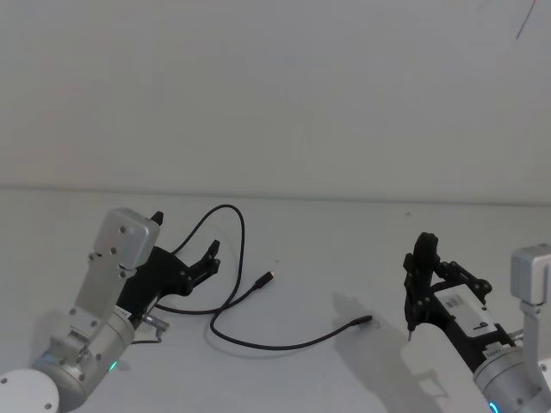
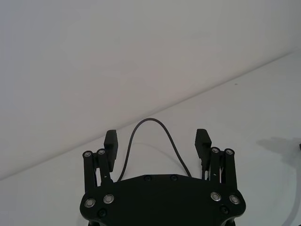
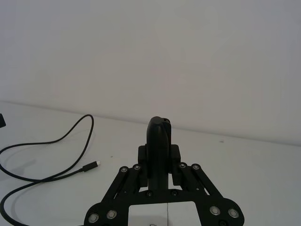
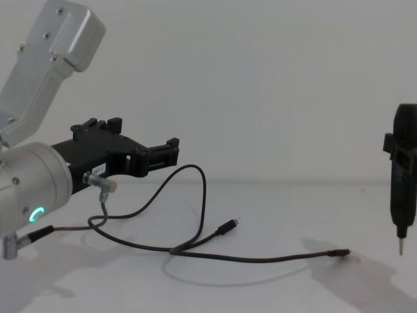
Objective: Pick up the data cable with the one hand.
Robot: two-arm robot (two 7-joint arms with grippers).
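My left gripper point(image 2: 157, 141) hovers spread and empty over the data cable point(image 2: 150, 119), whose loop lies on the table point(image 1: 344, 249) between its fingers; closing too high could miss the thin cord, my right gripper point(image 3: 159, 157) parked rightward, clamping the pen-shaped tool point(image 3: 159, 134).

A stretch of the cable point(image 1: 242, 245) slips under the left hand point(image 1: 185, 234), so I can't follow where it runs there. Its plugs are too small to tell what kind they are. In the chest view the pen tool point(image 4: 404, 163) is cut off by the edge, and in the right wrist view it stands between the fingertips of the right hand point(image 3: 159, 162).
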